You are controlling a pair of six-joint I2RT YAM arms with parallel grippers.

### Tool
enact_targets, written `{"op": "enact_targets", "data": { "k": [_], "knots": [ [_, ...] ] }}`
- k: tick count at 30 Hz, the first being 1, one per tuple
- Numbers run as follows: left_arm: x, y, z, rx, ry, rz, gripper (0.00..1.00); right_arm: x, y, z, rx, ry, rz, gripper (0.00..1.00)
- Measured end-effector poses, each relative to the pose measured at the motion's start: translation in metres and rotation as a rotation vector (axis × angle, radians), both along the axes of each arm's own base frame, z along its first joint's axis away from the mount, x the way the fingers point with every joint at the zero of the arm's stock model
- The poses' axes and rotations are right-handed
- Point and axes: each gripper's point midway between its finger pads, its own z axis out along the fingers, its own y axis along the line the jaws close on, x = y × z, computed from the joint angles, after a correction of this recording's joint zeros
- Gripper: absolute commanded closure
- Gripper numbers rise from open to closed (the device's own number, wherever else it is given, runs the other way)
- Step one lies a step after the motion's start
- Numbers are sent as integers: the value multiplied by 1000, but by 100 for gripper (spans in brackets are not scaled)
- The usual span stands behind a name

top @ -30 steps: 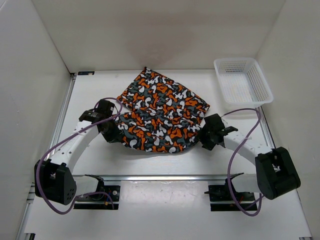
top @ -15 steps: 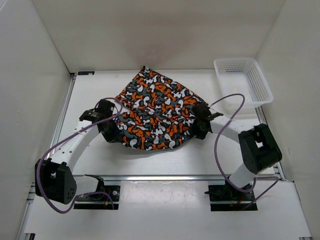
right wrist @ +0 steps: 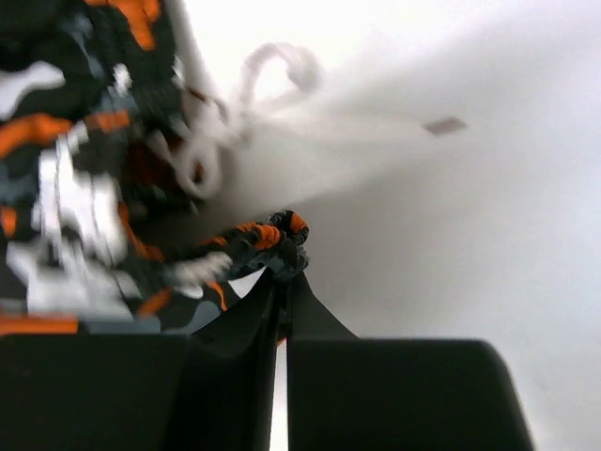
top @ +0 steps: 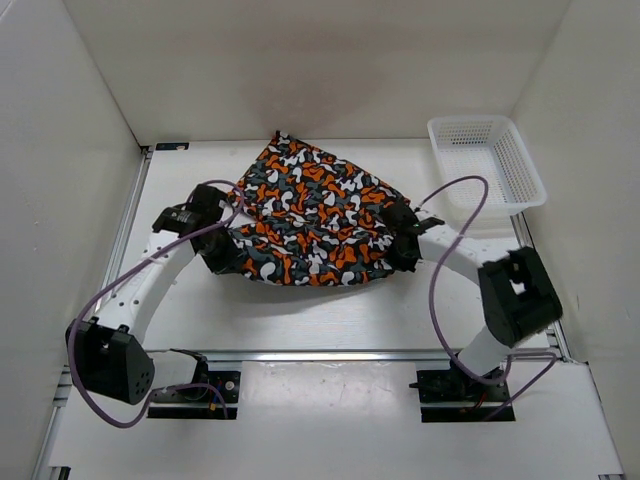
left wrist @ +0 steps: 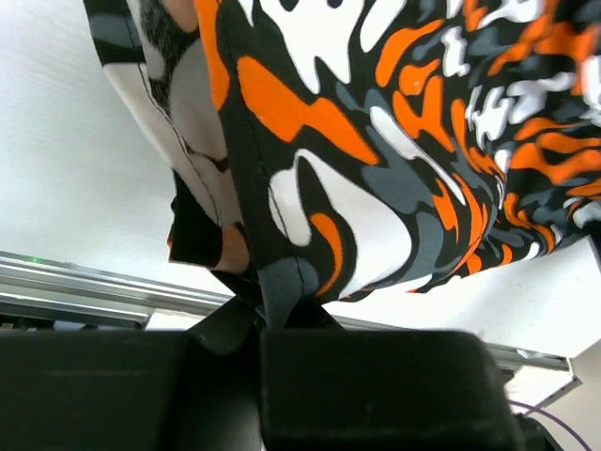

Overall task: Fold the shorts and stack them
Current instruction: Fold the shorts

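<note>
The camouflage shorts (top: 315,218) lie spread across the middle of the white table, printed in orange, black, grey and white. My left gripper (top: 222,252) is shut on the cloth at their near left edge; in the left wrist view the fabric (left wrist: 310,169) rises from between the closed fingers. My right gripper (top: 400,248) is shut on the bunched hem at their near right edge (right wrist: 282,240). A white drawstring (right wrist: 211,141) dangles beside that hem.
A white plastic mesh basket (top: 486,163) stands at the back right corner. White walls close in the table on the left, back and right. A metal rail (top: 330,353) runs along the near edge in front of the arm bases.
The right gripper has moved in to the shorts' right edge and shut on the hem. Both arms have drawn the cloth a little toward the back, and the near edge has lifted.
</note>
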Motion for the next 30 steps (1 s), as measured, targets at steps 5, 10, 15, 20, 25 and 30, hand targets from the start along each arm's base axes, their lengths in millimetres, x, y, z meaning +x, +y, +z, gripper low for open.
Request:
{"op": "enact_targets", "data": {
  "k": [5, 10, 15, 20, 25, 30],
  "knots": [
    [20, -2, 54, -11, -108, -12, 90, -17, -18, 68, 15, -121, 22, 100],
    [42, 4, 149, -43, -353, 8, 90, -19, -24, 177, 78, -351, 69, 100],
    [28, 14, 261, -92, -664, 13, 90, -29, -28, 289, 156, -595, 135, 100],
    [-13, 24, 357, -130, -949, -13, 90, -63, -30, 393, 273, -831, 239, 100],
    [-64, 32, 428, -170, -1191, -52, 90, -118, -33, 473, 410, -1032, 360, 100],
    [-107, 36, 454, -201, -1327, -92, 90, -164, -35, 508, 519, -1127, 460, 100]
  ]
}}
